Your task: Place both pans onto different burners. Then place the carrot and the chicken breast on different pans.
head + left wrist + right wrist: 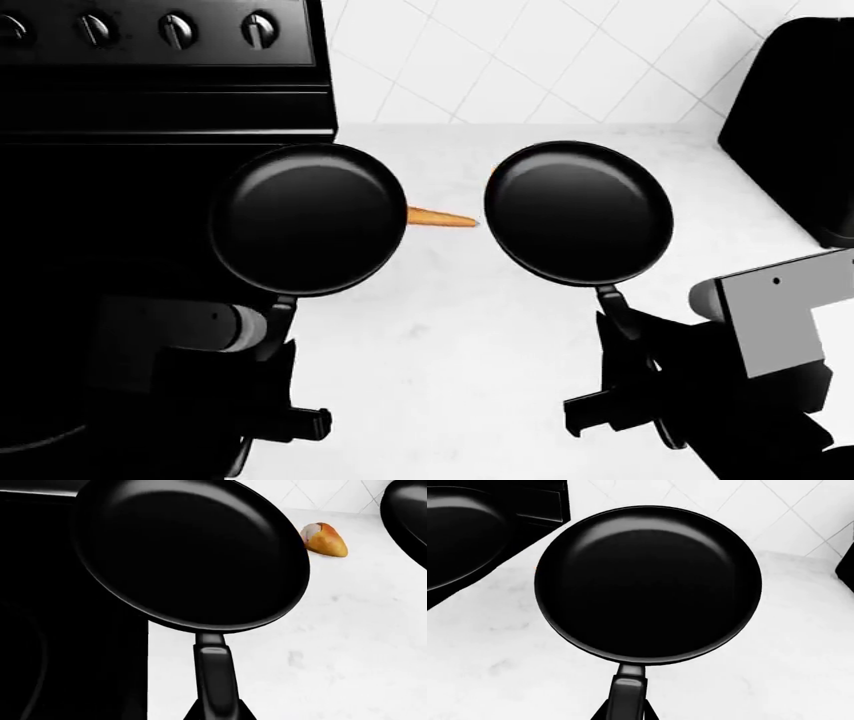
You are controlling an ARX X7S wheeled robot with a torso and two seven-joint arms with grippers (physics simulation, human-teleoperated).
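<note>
The left pan (pixel 308 217) sat over the cooktop (pixel 134 230) edge, half above the counter (pixel 454 330). The right pan (pixel 579 212) was beside it over the counter, the carrot (pixel 441 218) lying between them, the chicken breast (pixel 325 539) behind.

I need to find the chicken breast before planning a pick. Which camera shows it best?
The left wrist view: the chicken breast lies in plain sight on the white counter. The head and right wrist views show at most a sliver of it.

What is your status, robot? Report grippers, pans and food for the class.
Left gripper shut on left pan, straddling the cooktop edge. Right gripper shut on right pan, over counter. Carrot between pans; chicken breast on counter.
</note>
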